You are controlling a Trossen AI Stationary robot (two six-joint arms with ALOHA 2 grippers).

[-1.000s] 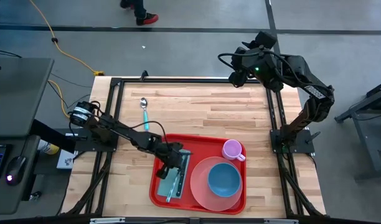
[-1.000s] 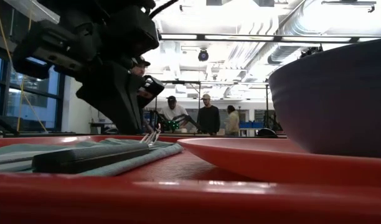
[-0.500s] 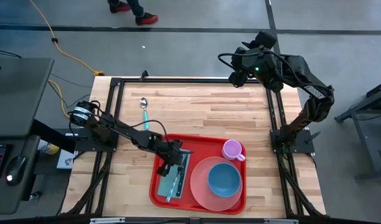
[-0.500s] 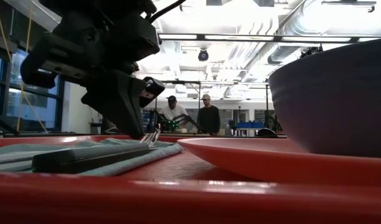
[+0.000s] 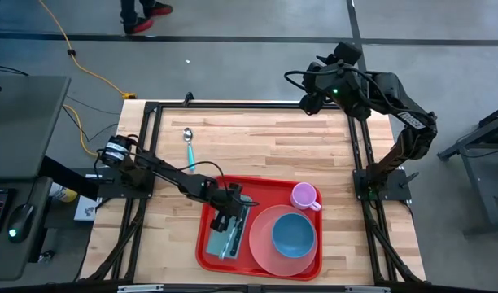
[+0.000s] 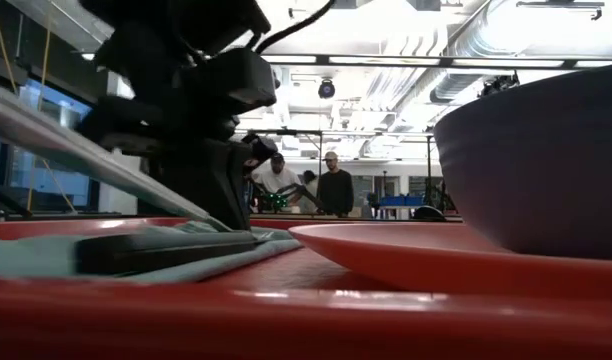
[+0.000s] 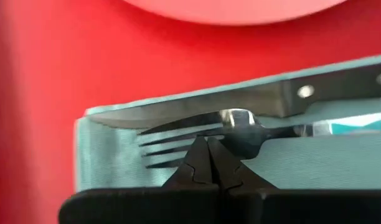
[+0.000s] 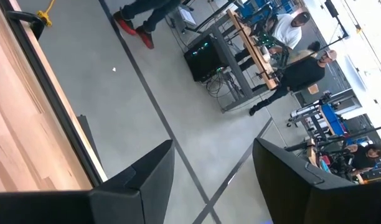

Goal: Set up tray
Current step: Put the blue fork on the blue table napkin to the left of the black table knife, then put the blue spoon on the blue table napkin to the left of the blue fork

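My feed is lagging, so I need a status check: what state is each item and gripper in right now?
tray: flat on table, loaded.
napkin: spread on tray.
knife: lying on napkin.
fork: held tilted in left gripper.
plate: on tray, under bowl.
bowl: upright on plate.
mug: upright on tray.
spoon: on table, off tray.
left gripper: shut, holding fork.
right gripper: open, empty, raised at the table's far edge.

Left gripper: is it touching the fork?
Yes. In the low view the shut left gripper holds the fork, its handle tilted up off the napkin.
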